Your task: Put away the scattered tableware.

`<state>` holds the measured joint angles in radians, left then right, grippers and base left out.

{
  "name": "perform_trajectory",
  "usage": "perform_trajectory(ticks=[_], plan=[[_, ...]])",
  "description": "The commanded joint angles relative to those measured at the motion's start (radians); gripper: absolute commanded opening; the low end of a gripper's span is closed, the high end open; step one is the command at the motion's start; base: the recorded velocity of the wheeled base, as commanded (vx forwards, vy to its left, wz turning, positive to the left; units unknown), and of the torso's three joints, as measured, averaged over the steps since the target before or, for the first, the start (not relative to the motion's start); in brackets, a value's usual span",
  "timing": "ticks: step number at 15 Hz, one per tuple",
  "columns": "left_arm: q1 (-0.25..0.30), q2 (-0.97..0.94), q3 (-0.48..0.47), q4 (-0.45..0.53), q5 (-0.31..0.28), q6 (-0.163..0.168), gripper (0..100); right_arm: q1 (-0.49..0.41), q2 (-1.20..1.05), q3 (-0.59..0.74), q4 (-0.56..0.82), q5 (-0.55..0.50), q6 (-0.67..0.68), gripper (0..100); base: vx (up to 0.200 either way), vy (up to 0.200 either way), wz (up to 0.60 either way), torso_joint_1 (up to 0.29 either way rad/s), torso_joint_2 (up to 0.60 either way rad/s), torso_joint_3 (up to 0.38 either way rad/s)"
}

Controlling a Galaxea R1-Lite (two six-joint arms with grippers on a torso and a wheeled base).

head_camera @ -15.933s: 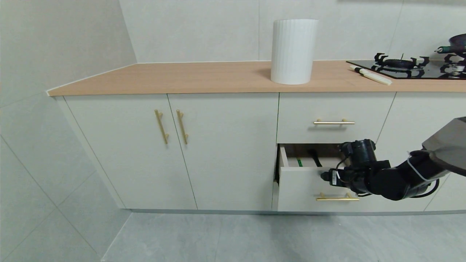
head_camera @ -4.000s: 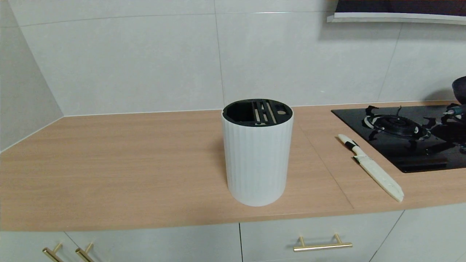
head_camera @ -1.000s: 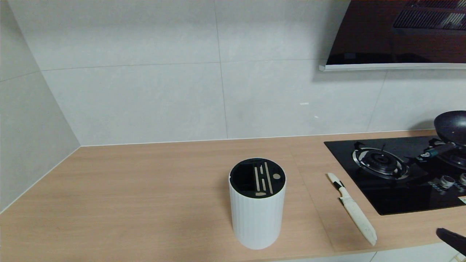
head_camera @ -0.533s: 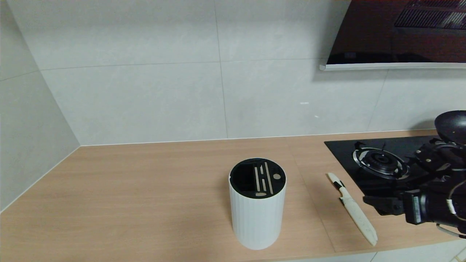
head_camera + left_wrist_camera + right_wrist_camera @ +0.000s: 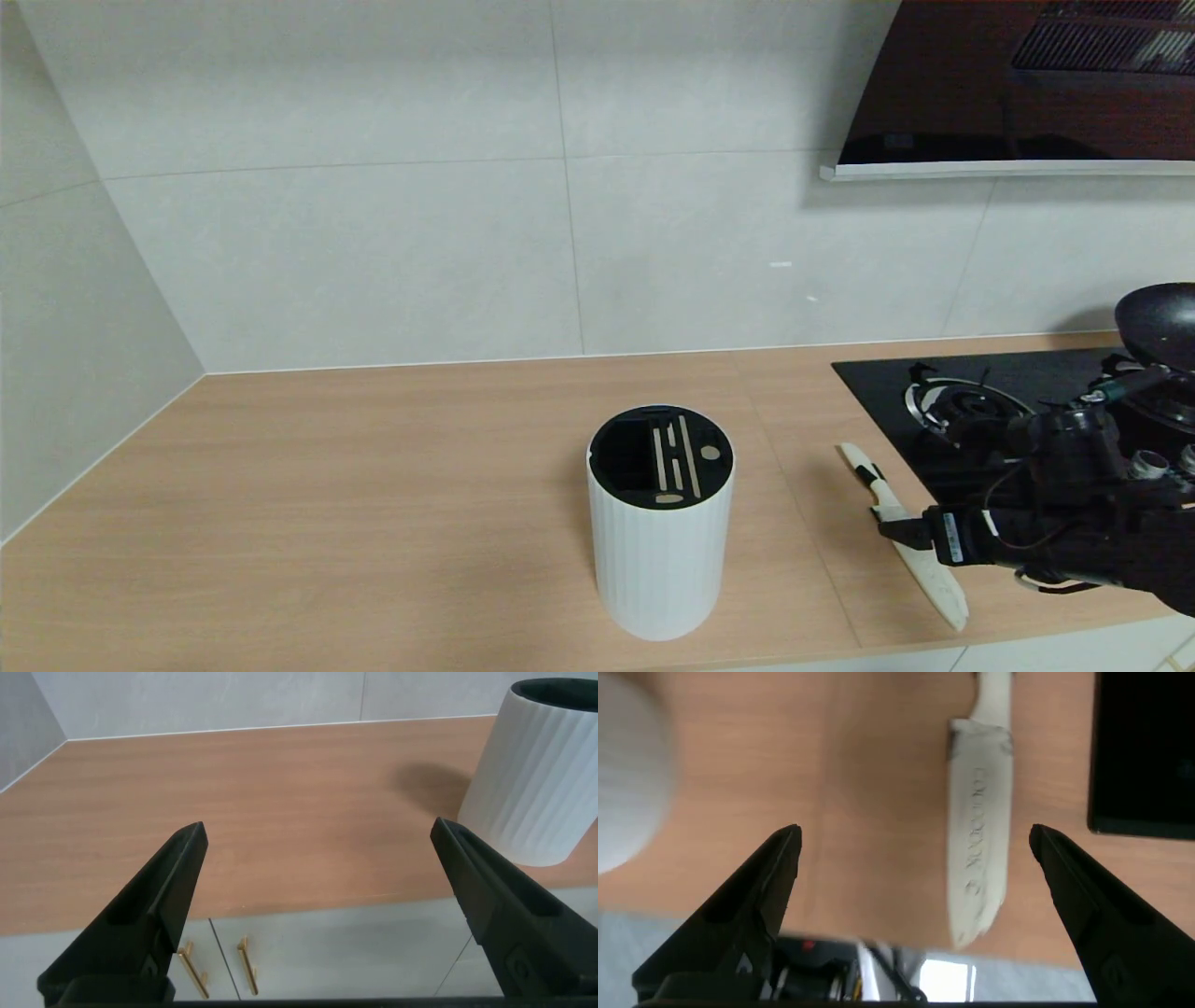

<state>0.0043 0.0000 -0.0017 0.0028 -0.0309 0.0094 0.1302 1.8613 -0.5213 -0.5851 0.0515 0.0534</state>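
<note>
The knife (image 5: 936, 586) lies on the counter (image 5: 373, 485) between the white knife holder (image 5: 661, 551) and the hob (image 5: 887, 387). Its long axis runs from the back of the counter toward the front edge, handle end farther back and sheathed blade nearly at the edge. The right gripper (image 5: 894, 532) hovers directly over the knife's middle, reaching in from the robot's right with the forearm low and roughly level. In the right wrist view its 2 fingers are spread wide, and the knife (image 5: 980, 840) sits between them, nearer 1 finger. The blade crosses their closing line squarely, so a straight descent looks sufficient. The left gripper (image 5: 318, 831), also spread wide and holding nothing, hangs near the counter's front edge on the far side of the holder (image 5: 542, 775), well apart from the knife.
</note>
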Motion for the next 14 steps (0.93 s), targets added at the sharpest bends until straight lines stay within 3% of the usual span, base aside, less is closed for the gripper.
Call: perform_trajectory(ticks=[1,7,13,14], plan=[[0.0,0.0,0.0,0.0,0.0,0.0,100,-0.034,0.139,0.004,-0.062,-0.007,0.0,100,0.0,0.0,0.0,0.0,0.0,0.0],[0.0,0.002,0.0,-0.001,0.0,0.0,100,-0.043,0.302,0.04,-0.364,-0.067,-0.003,100,0.0,0.0,0.0,0.0,0.0,0.0],[0.0,0.0,0.0,0.0,0.0,0.0,100,-0.027,0.357,0.035,-0.437,-0.081,-0.001,100,0.0,0.0,0.0,0.0,0.0,0.0],[0.0,0.0,0.0,-0.001,0.0,0.0,100,-0.026,0.384,0.035,-0.507,-0.102,-0.001,100,0.0,0.0,0.0,0.0,0.0,0.0]])
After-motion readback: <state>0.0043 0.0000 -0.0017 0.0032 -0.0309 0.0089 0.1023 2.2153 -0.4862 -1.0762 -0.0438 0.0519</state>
